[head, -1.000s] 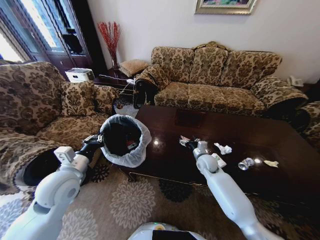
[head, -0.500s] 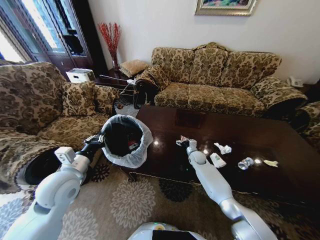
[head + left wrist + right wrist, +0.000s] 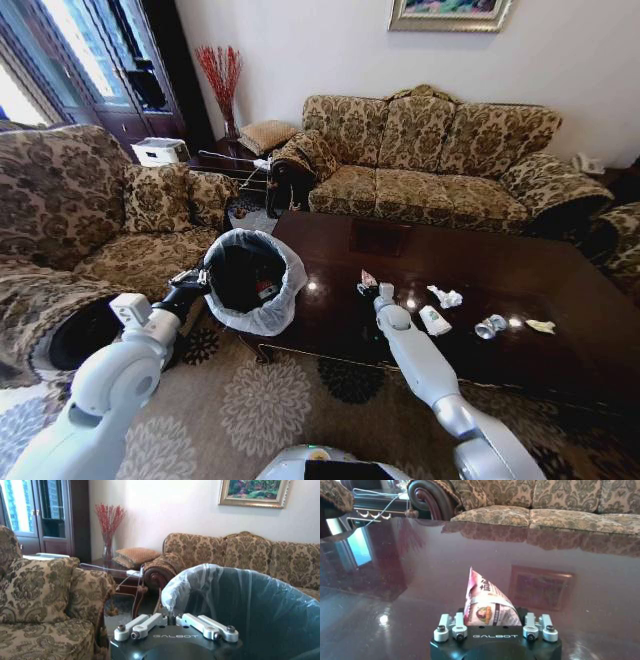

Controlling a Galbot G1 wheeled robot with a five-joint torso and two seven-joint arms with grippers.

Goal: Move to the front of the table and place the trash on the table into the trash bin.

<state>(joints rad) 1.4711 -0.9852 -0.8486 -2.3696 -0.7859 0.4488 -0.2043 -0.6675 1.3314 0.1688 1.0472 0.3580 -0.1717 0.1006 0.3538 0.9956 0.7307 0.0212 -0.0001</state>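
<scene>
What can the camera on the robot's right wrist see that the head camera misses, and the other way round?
The right wrist view alone shows the print on the crumpled wrapper between the right gripper's closing fingers.

The head view alone shows the left gripper holding the trash bin by its rim, and the paper wad, the crushed silvery piece and the yellowish scrap on the table.

Both show the right gripper over the glossy table, with the patterned sofa behind it.

Head view high, looking forward and down across the table [image 3: 560,330] toward the sofas. Left wrist view close against the trash bin [image 3: 240,603] (also in the head view). Right wrist view low over the glossy tabletop, facing the far sofa
</scene>
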